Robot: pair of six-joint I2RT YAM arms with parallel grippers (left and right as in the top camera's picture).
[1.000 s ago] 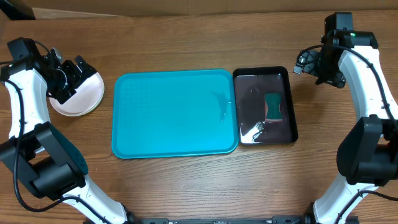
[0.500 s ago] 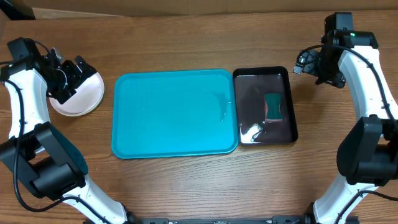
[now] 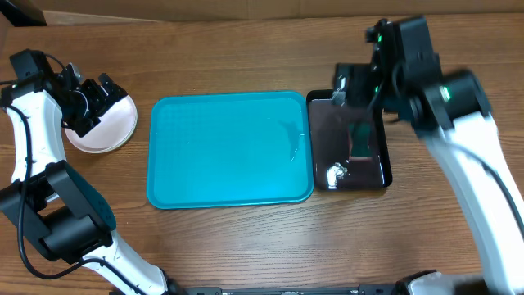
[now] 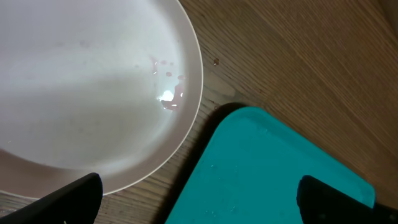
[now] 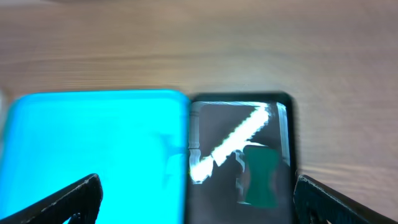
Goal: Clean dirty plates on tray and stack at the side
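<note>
One white plate (image 3: 110, 133) lies on the wooden table (image 3: 246, 238), just left of the turquoise tray (image 3: 229, 147), with a narrow strip of wood between the two rims. Whether other plates sit under it cannot be told. The left wrist view shows a few small brown-red specks (image 4: 166, 67) and a wet glint on the plate's inner slope, on the side nearest the tray's rounded corner.

The left gripper (image 3: 92, 103) hangs over the plate's far left part with its jaws spread wide. Its dark fingertips (image 4: 68, 198) sit at the two lower corners of its own camera view and hold nothing.

The glossy black tray (image 3: 381, 176) lies against the turquoise tray's right edge, with a green sponge (image 3: 359, 139) in its right half. The right arm appears blurred over the far end of this black tray. The right gripper (image 5: 196, 202) is also fully spread with nothing between its fingers, and it looks down on both trays.
</note>
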